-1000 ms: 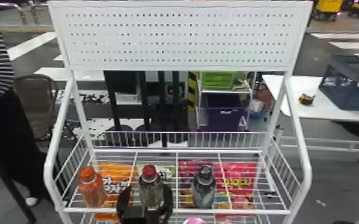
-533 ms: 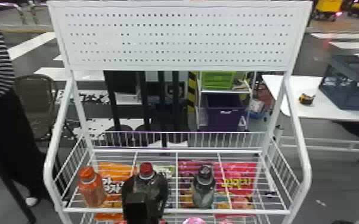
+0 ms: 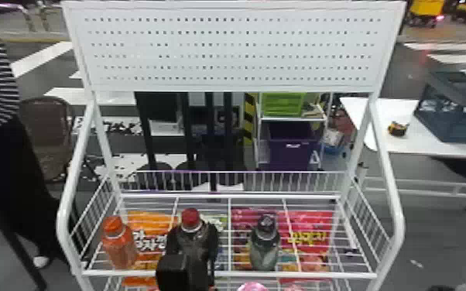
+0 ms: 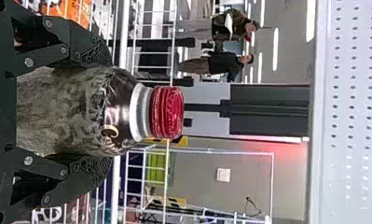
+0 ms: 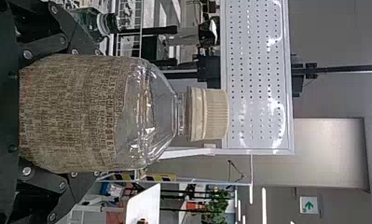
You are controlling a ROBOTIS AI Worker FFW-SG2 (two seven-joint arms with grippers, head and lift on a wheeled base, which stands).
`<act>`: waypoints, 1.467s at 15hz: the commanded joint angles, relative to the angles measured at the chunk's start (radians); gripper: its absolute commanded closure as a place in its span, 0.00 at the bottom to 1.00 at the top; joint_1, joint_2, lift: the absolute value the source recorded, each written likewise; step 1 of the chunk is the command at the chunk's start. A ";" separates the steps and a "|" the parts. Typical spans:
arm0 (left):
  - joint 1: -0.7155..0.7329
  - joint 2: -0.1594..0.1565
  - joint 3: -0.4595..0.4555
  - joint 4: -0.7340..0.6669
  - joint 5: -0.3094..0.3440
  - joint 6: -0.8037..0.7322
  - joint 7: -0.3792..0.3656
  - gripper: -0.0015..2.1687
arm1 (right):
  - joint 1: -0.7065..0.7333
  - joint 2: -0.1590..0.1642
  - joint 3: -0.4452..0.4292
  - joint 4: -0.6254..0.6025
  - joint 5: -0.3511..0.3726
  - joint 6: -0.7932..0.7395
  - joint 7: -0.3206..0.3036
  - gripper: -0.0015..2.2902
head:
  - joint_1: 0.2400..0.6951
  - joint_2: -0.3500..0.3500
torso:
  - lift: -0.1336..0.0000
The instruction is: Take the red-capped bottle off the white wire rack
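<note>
A red-capped bottle [image 4: 67, 112] held between 2 fingers [image 4: 88, 44] of the left gripper [image 3: 193, 240], white pegboard [image 4: 349, 93] beyond.

Strip lights [image 4: 276, 49] burn white overhead — glare streaks the perforated panel [image 5: 256, 74], highlights glint off a pale-capped bottle [image 5: 118, 112] — while red light washes a far wall [image 4: 286, 179].

Here's the head view, high up in front of the white wire rack [image 3: 397, 220], looking forward and down, the white perforated panel [image 3: 228, 50] across its top. Over to the left wrist view, sideways, right up close to the clear, dark-labelled, red-capped bottle [image 4: 123, 109], panel at frame right. And the right wrist view, sideways too, has that panel upper centre, shared by all three!
</note>
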 commanded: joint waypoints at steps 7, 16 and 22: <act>0.414 0.114 0.169 -0.657 -0.095 0.243 -0.018 0.93 | 0.000 -0.001 0.002 -0.006 0.004 0.008 0.000 0.37 | 0.57 0.50 | 1.00; 0.647 0.104 0.488 -0.834 -0.018 0.212 -0.222 0.93 | 0.009 0.003 0.003 -0.020 0.005 0.005 0.000 0.37 | 0.57 0.50 | 1.00; 0.645 0.087 0.485 -0.825 -0.020 0.200 -0.221 0.92 | 0.009 0.005 0.003 -0.020 0.005 0.005 0.000 0.37 | 0.57 0.50 | 1.00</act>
